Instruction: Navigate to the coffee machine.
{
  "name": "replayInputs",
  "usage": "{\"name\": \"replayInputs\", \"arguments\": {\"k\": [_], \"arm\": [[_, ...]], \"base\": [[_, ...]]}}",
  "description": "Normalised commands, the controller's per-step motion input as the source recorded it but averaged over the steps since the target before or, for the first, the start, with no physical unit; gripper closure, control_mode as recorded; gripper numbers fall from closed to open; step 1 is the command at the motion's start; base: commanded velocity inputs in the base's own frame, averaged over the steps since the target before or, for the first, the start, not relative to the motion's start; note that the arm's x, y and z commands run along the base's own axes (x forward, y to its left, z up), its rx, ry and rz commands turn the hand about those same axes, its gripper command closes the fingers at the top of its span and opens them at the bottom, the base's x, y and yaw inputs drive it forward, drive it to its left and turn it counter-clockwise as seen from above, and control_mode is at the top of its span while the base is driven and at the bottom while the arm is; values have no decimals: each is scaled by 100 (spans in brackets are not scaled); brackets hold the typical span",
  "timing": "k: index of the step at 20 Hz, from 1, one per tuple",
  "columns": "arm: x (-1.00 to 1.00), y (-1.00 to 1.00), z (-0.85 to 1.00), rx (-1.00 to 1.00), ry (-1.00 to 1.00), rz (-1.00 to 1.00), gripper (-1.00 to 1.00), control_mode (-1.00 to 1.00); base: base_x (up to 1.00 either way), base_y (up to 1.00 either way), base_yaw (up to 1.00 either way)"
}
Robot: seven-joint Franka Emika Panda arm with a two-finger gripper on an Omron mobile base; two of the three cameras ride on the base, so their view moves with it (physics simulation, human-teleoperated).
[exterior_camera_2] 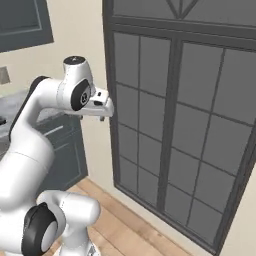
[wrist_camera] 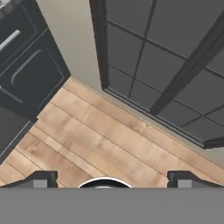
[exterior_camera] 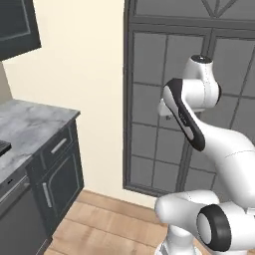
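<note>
The coffee machine is out of view. My arm is folded up in front of the base, and the hand points down at the wood floor. My gripper [wrist_camera: 113, 180] is open, its two dark fingertips [wrist_camera: 41, 179] stand wide apart with nothing between them. In the right base view the gripper [exterior_camera_2: 101, 117] hangs beside a tall glazed door.
A grey marble counter [exterior_camera: 35, 122] on dark cabinets [exterior_camera: 62, 174] runs along the left, with a black flat edge [exterior_camera: 3, 147] on top. A tall dark-framed glazed door [exterior_camera: 199, 64] fills the wall ahead. A dark upper cabinet [exterior_camera: 17, 25] hangs at top left. Wood floor [wrist_camera: 100, 140] lies below.
</note>
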Motion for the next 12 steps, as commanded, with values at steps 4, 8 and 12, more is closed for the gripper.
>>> {"name": "replayInputs", "arguments": {"k": [4, 8, 12], "arm": [[0, 0, 0, 0, 0, 0, -100, 100], [0, 0, 0, 0, 0, 0, -100, 100], [0, 0, 0, 0, 0, 0, -100, 100]], "base": [[14, 40, 60], [50, 25, 60], [70, 3, 63]]}}
